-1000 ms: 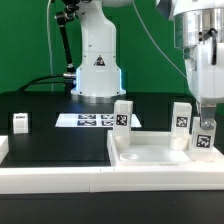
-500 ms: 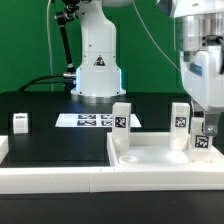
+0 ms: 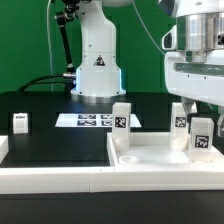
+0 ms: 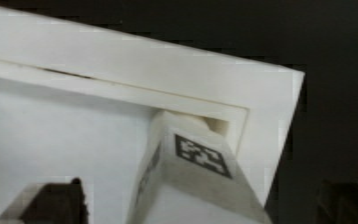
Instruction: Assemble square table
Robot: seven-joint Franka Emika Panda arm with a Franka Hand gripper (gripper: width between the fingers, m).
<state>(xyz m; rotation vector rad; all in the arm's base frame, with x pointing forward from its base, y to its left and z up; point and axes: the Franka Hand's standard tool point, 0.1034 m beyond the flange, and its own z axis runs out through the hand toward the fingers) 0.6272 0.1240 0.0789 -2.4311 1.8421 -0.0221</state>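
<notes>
Now the pincer (image 3: 203,100) hangs with its fingers spread wide, holding nothing, just above the leg (image 3: 200,135) standing upright at the slab's (image 3: 150,155) corner on the exterior view's right — two more legs (image 3: 122,117) stand on it, a fourth (image 3: 19,122) sits well apart on the black surface (image 3: 55,145)

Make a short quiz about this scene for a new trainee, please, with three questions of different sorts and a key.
1. True or false: three legs stand upright on the square table.
2. The one leg not on the table lies toward which side of the exterior view: A left, B right?
3. Fill in: the gripper is ____ the leg on the exterior view's right.

Key: 1 true; 2 A; 3 above.
</notes>
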